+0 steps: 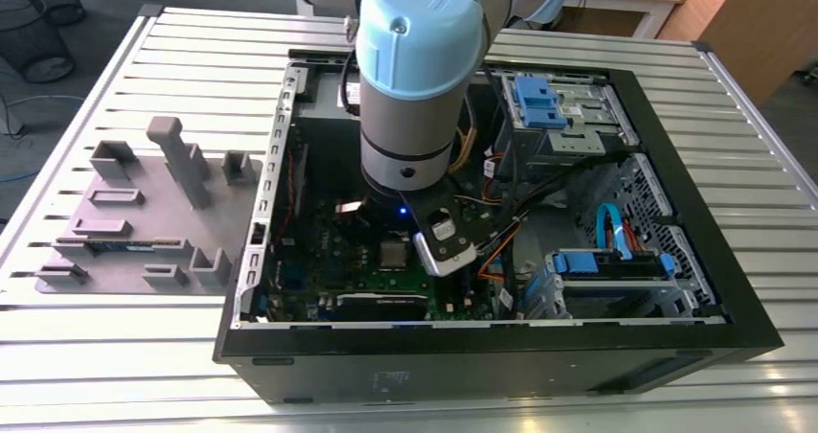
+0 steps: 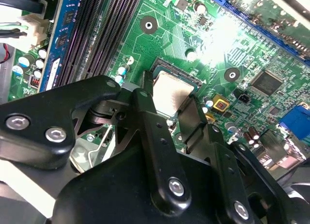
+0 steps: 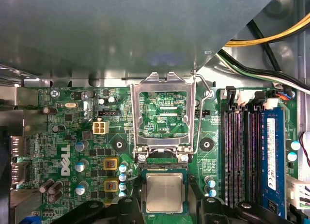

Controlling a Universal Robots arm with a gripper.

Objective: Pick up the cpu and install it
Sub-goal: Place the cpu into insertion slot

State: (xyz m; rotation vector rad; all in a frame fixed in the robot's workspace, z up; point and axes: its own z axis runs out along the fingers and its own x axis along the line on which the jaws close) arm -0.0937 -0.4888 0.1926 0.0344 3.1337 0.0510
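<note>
The pincer (image 2: 167,100) straddles the cpu (image 3: 164,191), which lies in its socket (image 3: 164,169); whether it clamps the cpu I cannot tell. I'd keep the cpu level and square, never forced. Beyond, the socket frame (image 3: 162,83) stands hinged open

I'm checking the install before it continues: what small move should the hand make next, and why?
Probably a short, straight descent. The hand grips the cpu by two opposite edges, squared over the open socket, its lid frame swung clear, and I can't tell whether the chip is fully seated.
</note>
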